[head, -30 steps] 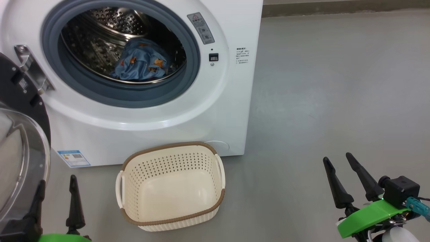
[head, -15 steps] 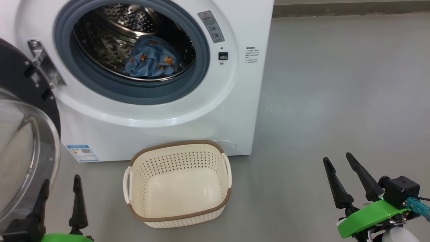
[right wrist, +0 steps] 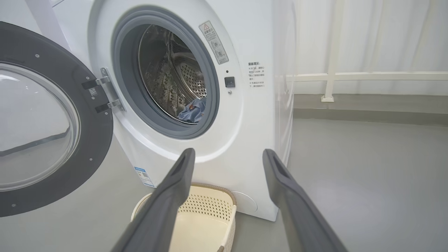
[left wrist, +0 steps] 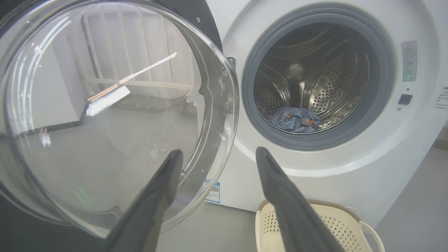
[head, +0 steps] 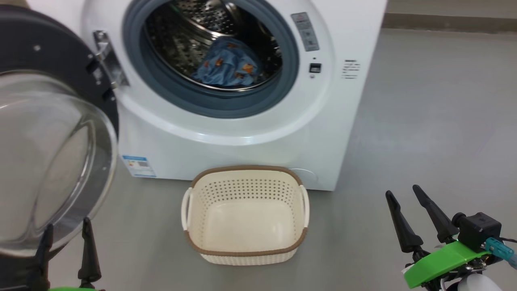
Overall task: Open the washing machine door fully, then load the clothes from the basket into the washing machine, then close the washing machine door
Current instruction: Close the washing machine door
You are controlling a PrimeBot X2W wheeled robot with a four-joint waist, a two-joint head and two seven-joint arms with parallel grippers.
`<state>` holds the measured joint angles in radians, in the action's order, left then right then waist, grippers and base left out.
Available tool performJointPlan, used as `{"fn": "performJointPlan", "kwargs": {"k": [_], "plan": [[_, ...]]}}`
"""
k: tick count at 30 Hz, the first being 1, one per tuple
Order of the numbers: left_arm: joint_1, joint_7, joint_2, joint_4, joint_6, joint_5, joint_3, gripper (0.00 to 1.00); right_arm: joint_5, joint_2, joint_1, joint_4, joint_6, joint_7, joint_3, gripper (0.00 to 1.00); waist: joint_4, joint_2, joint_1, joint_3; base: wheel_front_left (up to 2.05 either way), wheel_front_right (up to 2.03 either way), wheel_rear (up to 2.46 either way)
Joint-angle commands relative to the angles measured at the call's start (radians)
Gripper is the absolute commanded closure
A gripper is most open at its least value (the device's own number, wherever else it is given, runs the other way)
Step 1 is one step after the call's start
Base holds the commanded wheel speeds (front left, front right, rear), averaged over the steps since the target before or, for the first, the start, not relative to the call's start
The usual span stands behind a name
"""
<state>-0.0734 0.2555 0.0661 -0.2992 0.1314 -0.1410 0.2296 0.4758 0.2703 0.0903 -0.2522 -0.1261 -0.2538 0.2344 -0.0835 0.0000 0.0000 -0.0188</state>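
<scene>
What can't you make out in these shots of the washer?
Clothes: mostly hidden behind the gasket, right wrist view.
Washing machine door: left side cut off, head view.
Warning sticker: print too small, head view.
Basket: partly behind a finger of the left gripper, left wrist view.

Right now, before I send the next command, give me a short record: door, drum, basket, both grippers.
door: large round glossy black washing machine door with clear glass bowl, swung open to the left
machine: big white boxy washing machine
load: light blue printed clothes lying in the perforated steel drum
basket: cream-white perforated plastic basket with brown rim, on the grey floor before the machine, no clothes seen inside
left gripper: open, holding nothing, beside the door glass
right gripper: open, holding nothing
step left: close the door
</scene>
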Motion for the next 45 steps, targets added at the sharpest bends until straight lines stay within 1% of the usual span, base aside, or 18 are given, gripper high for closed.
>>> {"fn": "performJointPlan", "kwargs": {"k": [1, 17, 18, 24, 28, 33, 44, 45], "plan": [[-0.005, 0.006, 0.010, 0.025, -0.001, -0.002, 0.033, 0.00, 0.003, 0.023, 0.016, 0.025, -0.005, -0.008, 0.023, 0.00, -0.055, 0.0000, 0.0000, 0.002, 0.00, 0.00, 0.00], [0.019, 0.006, -0.008, 0.038, -0.001, -0.015, 0.066, 0.00, 0.007, 0.029, 0.022, 0.024, -0.005, -0.008, 0.050, 0.00, -0.293, 0.0000, 0.0000, -0.006, 0.00, 0.00, 0.00], [0.019, 0.006, -0.008, 0.038, -0.001, -0.015, 0.066, 0.00, 0.007, 0.029, 0.022, 0.024, -0.005, -0.008, 0.050, 0.00, -0.293, 0.0000, 0.0000, -0.006, 0.00, 0.00, 0.00], [0.020, 0.006, -0.013, 0.044, -0.002, -0.023, 0.087, 0.00, 0.008, 0.042, 0.042, 0.025, -0.005, -0.008, 0.067, 0.00, -0.364, 0.0000, 0.0000, -0.025, 0.00, 0.00, 0.00], [0.026, 0.006, -0.015, 0.054, -0.010, -0.028, 0.096, 0.00, 0.009, 0.050, 0.051, 0.023, -0.005, -0.008, 0.076, 0.00, -0.411, 0.0000, 0.0000, -0.031, 0.00, 0.00, 0.00], [0.033, 0.006, -0.016, 0.059, -0.022, -0.048, 0.086, 0.00, 0.009, 0.052, 0.056, 0.021, -0.005, -0.008, 0.082, 0.00, -0.442, 0.0000, 0.0000, -0.033, 0.00, 0.00, 0.00], [0.040, 0.006, -0.016, 0.082, -0.044, -0.079, 0.073, 0.00, 0.013, 0.061, 0.071, 0.019, -0.005, -0.008, 0.098, 0.00, -0.449, 0.0000, 0.0000, -0.051, 0.00, 0.00, 0.00], [0.038, 0.006, -0.016, 0.083, -0.044, -0.083, 0.073, 0.05, 0.013, 0.062, 0.070, 0.020, -0.005, -0.008, 0.098, 0.00, -0.448, 0.0000, 0.0000, -0.053, 0.00, 0.00, 0.00]]}}
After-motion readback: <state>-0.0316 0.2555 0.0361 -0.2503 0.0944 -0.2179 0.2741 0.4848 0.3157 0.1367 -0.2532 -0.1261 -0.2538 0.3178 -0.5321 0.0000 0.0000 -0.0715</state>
